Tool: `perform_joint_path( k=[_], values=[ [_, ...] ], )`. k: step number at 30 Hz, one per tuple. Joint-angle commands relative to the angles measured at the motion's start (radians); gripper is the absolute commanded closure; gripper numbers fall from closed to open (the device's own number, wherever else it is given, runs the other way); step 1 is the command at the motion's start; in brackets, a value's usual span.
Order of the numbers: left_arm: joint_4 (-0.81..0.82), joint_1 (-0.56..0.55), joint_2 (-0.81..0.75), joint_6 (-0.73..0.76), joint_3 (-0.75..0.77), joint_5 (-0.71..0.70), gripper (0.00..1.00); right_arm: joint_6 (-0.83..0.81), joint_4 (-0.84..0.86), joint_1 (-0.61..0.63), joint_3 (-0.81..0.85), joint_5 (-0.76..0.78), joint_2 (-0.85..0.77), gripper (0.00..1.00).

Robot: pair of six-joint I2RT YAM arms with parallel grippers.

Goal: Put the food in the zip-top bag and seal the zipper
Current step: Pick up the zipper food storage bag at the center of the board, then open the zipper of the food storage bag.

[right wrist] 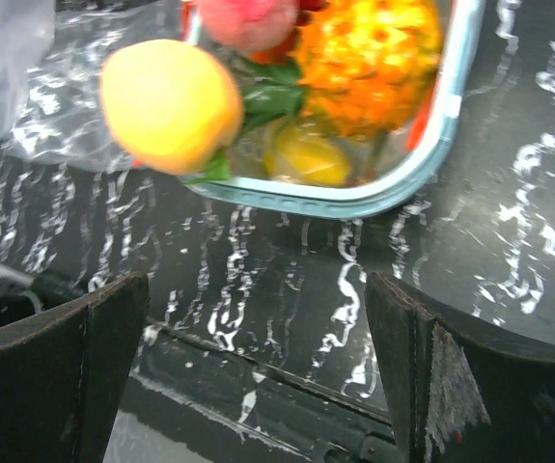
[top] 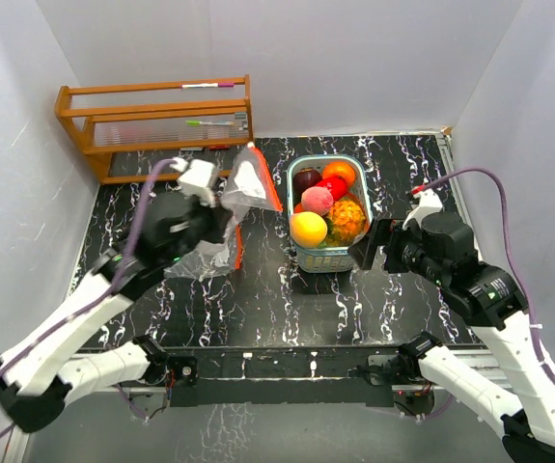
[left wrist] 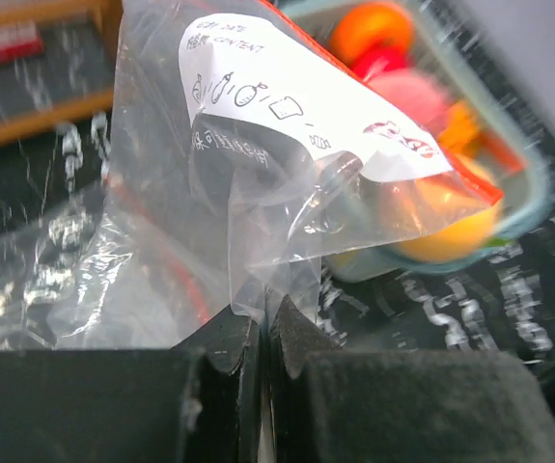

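The clear zip-top bag (top: 243, 198) with an orange zipper strip is held up left of the teal basket (top: 354, 170). My left gripper (top: 221, 218) is shut on a fold of the bag (left wrist: 258, 193), its jaws pinching the plastic. The basket holds the toy fruits: a yellow one (top: 308, 230), a pink one (top: 317, 199), a dark purple one (top: 306, 179), an orange one (top: 338, 172), a red one (top: 333, 186) and a pineapple-like one (top: 347, 219). My right gripper (top: 375, 246) is open and empty, just right of the basket's near end; its wrist view shows the yellow fruit (right wrist: 171, 104) and the pineapple-like fruit (right wrist: 369, 58).
A wooden rack (top: 156, 125) with markers stands at the back left. White walls close in the black marbled table (top: 258, 309) on three sides. The table's front rail (right wrist: 258, 386) lies along the table's near edge.
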Motion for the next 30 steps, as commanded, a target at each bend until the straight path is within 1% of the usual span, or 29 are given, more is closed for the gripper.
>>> perform_joint_path(
  k=[1, 2, 4, 6, 9, 10, 12, 14, 16, 17, 21, 27, 30],
  values=[
    [-0.135, -0.003, -0.176, 0.032, 0.070, 0.096, 1.00, -0.049, 0.165, -0.003, 0.029, -0.209, -0.008, 0.03],
    [-0.140, -0.003, -0.208, 0.033, 0.081, 0.110, 1.00, -0.049, 0.185, -0.003, 0.031, -0.238, -0.002, 0.04],
    [-0.099, -0.003, -0.280, 0.062, 0.065, 0.190, 1.00, -0.044, 0.248, -0.003, 0.035, -0.303, 0.005, 0.04],
    [0.019, -0.003, -0.377, 0.073, -0.028, 0.279, 1.00, -0.012, 0.344, -0.003, 0.031, -0.361, 0.005, 0.04],
    [0.218, -0.003, -0.499, 0.036, -0.178, 0.395, 1.00, 0.055, 0.475, -0.003, 0.030, -0.412, 0.037, 0.07],
    [0.289, -0.003, -0.517, 0.019, -0.222, 0.426, 1.00, 0.080, 0.513, -0.003, 0.030, -0.434, 0.057, 0.08],
    [0.379, -0.003, -0.535, -0.007, -0.270, 0.499, 1.00, 0.132, 0.591, -0.003, 0.023, -0.468, 0.097, 0.11],
    [0.459, -0.003, -0.540, -0.020, -0.301, 0.576, 1.00, 0.193, 0.681, -0.003, 0.009, -0.497, 0.127, 0.13],
    [0.519, -0.003, -0.544, -0.031, -0.321, 0.620, 1.00, 0.250, 0.780, -0.003, -0.006, -0.522, 0.147, 0.14],
    [0.551, -0.002, -0.549, -0.037, -0.332, 0.631, 1.00, 0.269, 0.830, -0.004, -0.010, -0.530, 0.157, 0.15],
    [0.648, -0.003, -0.550, -0.074, -0.354, 0.660, 1.00, 0.303, 0.883, -0.003, -0.016, -0.506, 0.178, 0.16],
    [0.664, -0.003, -0.526, -0.092, -0.367, 0.669, 1.00, 0.361, 1.013, -0.004, -0.050, -0.559, 0.186, 0.17],
    [0.671, -0.003, -0.524, -0.092, -0.377, 0.662, 1.00, 0.363, 1.042, -0.003, -0.058, -0.580, 0.182, 0.19]
  ],
)
